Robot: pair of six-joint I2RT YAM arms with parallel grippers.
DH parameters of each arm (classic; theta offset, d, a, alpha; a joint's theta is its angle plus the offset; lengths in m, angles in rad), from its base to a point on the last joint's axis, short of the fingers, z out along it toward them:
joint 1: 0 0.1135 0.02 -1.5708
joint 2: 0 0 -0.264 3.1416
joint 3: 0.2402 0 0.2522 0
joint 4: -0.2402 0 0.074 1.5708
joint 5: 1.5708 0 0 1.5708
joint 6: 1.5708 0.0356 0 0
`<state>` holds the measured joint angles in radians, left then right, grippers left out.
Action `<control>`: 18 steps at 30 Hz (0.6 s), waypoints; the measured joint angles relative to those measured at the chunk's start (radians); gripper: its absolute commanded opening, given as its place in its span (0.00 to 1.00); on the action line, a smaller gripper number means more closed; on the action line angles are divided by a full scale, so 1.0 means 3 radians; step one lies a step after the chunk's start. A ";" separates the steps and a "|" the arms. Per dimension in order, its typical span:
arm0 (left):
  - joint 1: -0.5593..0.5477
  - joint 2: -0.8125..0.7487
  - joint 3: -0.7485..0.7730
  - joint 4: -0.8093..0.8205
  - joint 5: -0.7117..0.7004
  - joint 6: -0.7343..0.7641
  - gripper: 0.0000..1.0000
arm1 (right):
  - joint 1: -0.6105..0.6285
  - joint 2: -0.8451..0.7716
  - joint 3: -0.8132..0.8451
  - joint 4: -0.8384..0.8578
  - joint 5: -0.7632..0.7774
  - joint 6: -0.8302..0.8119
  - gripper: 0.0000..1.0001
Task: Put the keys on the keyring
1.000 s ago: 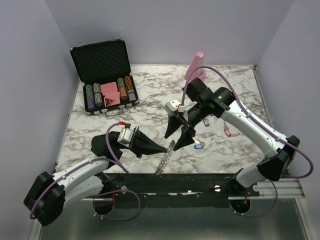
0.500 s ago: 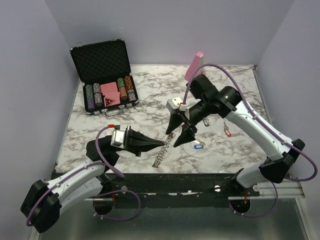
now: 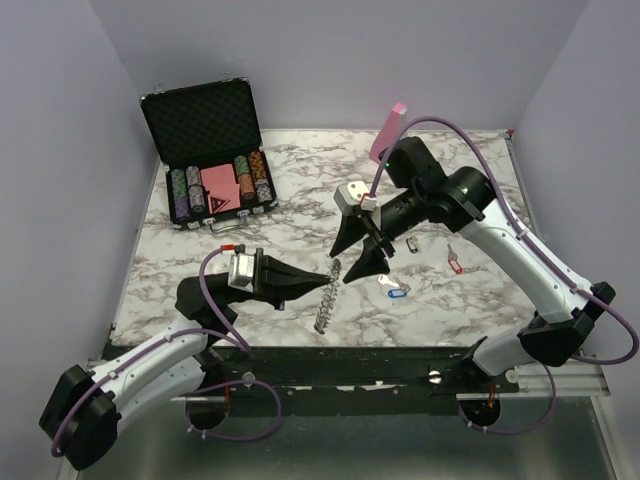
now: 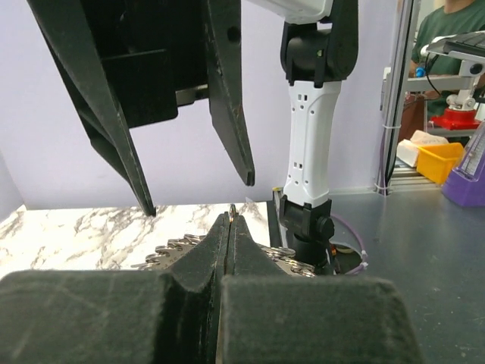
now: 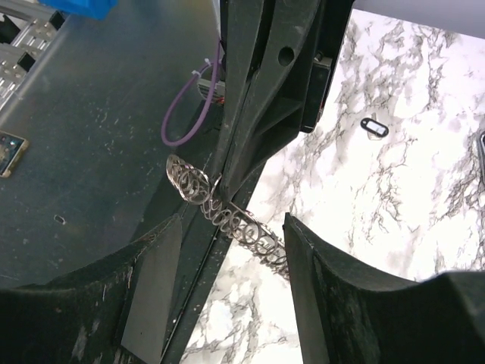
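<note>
An open black case (image 3: pixel 205 125) of poker chips (image 3: pixel 218 188) sits in the far left corner of the marble counter (image 3: pixel 290 180). In front of it, near the middle of the near edge, the left fingers (image 3: pixel 318 285) point to the right and are clenched on the keyring (image 3: pixel 325 305). The keyring is a grey metal ring lined with small loops. Seen edge-on from above, it looks like a short coil running from the near edge toward the counter's middle. In the left wrist view, the left fingers (image 4: pixel 230 227) are pressed flat together with the keyring (image 4: pixel 173 252) fanning out on both sides behind their tips. Whether the ring also touches the counter cannot be told. Just right of the ring, the right fingers (image 3: pixel 365 268) reach down from the far side, spread apart and holding nothing. From the right wrist view, the keyring (image 5: pixel 231 220) crosses the gap between the right fingers (image 5: pixel 314 296), with the left fingers (image 5: pixel 242 121) coming in from the top. The keys lie loose on the counter to the right. A blue-tagged key (image 3: pixel 394 289) is just beside the right fingers, a black-tagged key (image 3: pixel 411 245) is farther back, and a red-tagged key (image 3: pixel 455 264) is toward the right edge. A pink block (image 3: pixel 388 130) stands at the far edge, behind the right arm.
</note>
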<state>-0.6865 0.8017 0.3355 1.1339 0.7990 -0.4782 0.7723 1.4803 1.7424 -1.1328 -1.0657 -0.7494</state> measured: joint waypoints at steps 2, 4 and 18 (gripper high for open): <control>0.0000 0.0001 -0.0019 -0.0028 -0.0018 0.0005 0.00 | 0.0000 0.0000 0.0005 0.0014 0.0000 0.0015 0.64; 0.0000 0.0000 -0.0047 -0.0050 -0.0051 0.0010 0.00 | 0.0000 0.0001 0.0004 0.0022 -0.0001 0.0032 0.64; 0.0000 -0.0060 -0.0123 -0.0086 -0.0359 0.0018 0.00 | 0.0000 0.0038 -0.0142 0.0108 -0.0076 0.0140 0.46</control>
<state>-0.6865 0.7837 0.2985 1.1080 0.6914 -0.4728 0.7723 1.4918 1.6997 -1.1004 -1.0885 -0.7074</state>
